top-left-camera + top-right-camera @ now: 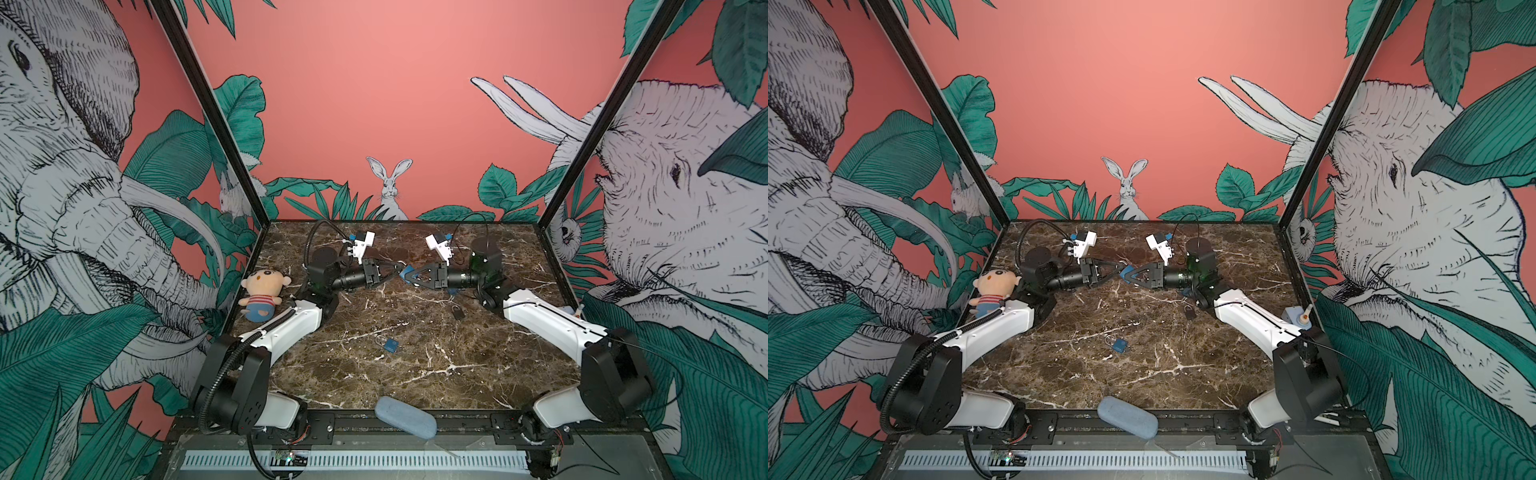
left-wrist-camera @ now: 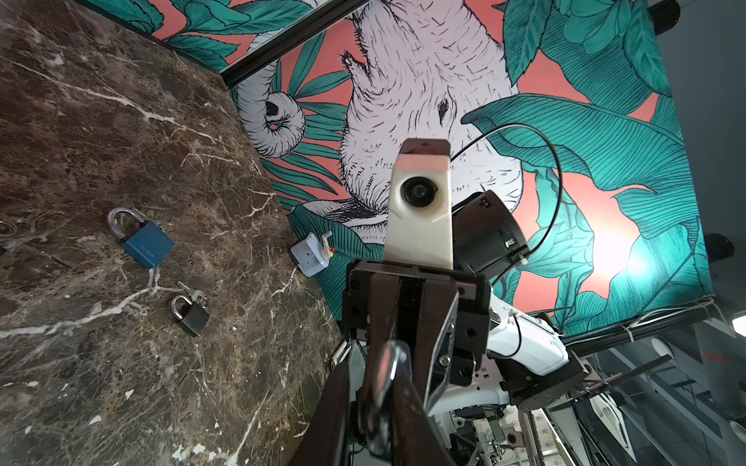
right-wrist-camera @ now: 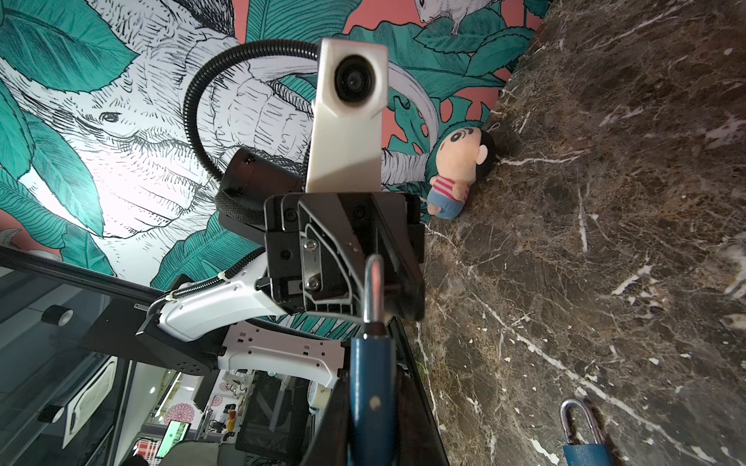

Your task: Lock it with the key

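Observation:
Above the middle of the marble table my two grippers meet tip to tip. My right gripper is shut on the body of a blue padlock. Its silver shackle points toward my left gripper, which is closing on the shackle. Small keys lie on the table beside a black padlock. I see no key in either gripper, and the held padlock's keyhole is hidden.
A second blue padlock lies mid-table. A plush doll stands at the left edge. A grey-blue pouch rests on the front rail. A small grey box with a switch sits by the right wall.

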